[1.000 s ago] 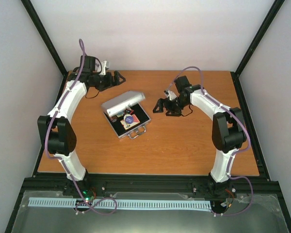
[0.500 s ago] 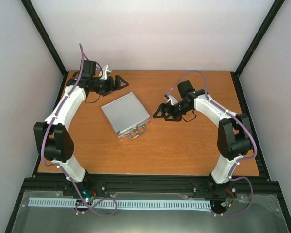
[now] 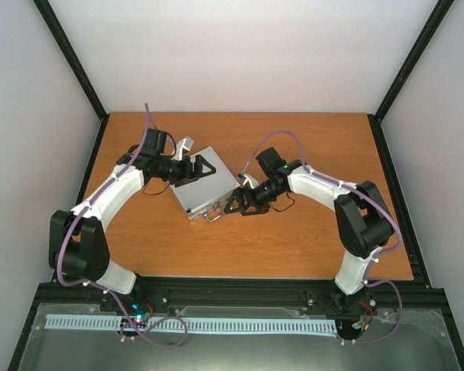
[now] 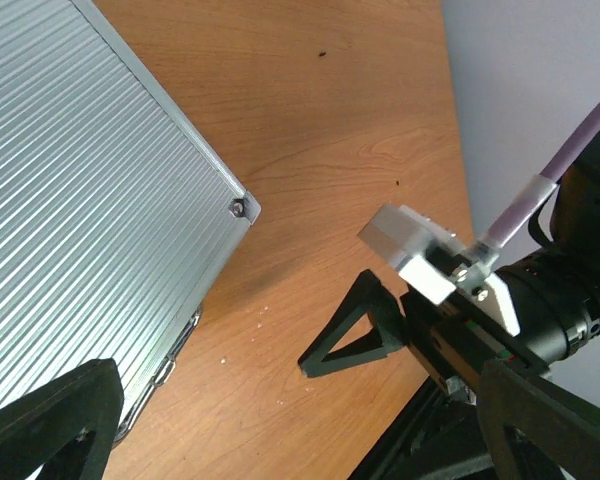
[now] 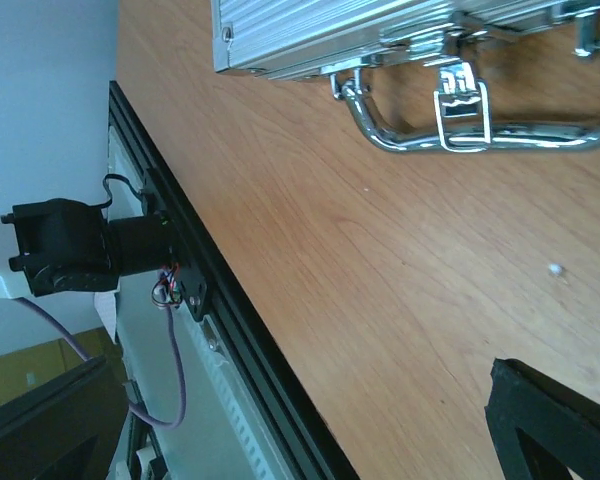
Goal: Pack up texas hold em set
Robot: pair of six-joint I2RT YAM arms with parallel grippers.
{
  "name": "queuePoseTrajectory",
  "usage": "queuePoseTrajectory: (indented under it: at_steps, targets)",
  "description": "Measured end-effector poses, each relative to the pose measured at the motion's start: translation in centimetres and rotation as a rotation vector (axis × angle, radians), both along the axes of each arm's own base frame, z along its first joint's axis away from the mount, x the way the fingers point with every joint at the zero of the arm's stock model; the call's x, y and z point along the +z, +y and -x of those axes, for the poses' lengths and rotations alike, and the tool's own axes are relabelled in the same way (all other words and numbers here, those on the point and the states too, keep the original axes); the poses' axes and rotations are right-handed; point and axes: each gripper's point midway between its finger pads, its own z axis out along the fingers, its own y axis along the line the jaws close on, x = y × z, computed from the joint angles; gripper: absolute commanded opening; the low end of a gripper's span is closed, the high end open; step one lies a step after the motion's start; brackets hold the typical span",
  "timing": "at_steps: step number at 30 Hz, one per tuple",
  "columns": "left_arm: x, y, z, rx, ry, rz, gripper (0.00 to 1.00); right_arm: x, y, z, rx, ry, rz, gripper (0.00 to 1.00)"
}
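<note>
1. Case [image 3: 203, 189]: closed and flat on the table [image 3: 294, 239], directly betw. the two tools. Contents are not visible.
2. Left tool [image 3: 203, 166]: fingers spread wide, nothing betw. them. It sits over the lid [image 4: 70, 200] at the end away from the handle. Contact w/ the lid cannot be confirmed.
3. Right tool [image 3: 236, 202]: fingers spread wide, nothing betw. them. The handle [image 5: 500, 138] and a clasp [image 5: 460, 100] lie just ahead of it. The handle edge runs roughly along its reach. The right arm is nearer the clasps, so fastening likely falls to it.
4. View diffs: the right wrist cam shows the handle and a clasp that appears to hang unfastened (judgement). The overhead cam is too coarse to show this. The left wrist cam shows the ribbed lid and one corner, with a clasp and the handle at its edge.
</note>
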Motion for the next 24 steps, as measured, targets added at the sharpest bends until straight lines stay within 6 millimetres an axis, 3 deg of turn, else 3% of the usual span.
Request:
queuePoseTrajectory:
  at_steps: [11,24]
  targets:
    - [-3.2,-0.2,-0.1,-0.007,0.064,0.002,1.00,-2.1,4.2,0.8,0.067,-0.006,0.017,1.00]
    - [-5.9,-0.3,-0.4,-0.003,0.142,-0.011,1.00,-4.1,5.7,-2.5,0.055,-0.086,0.076,1.00]
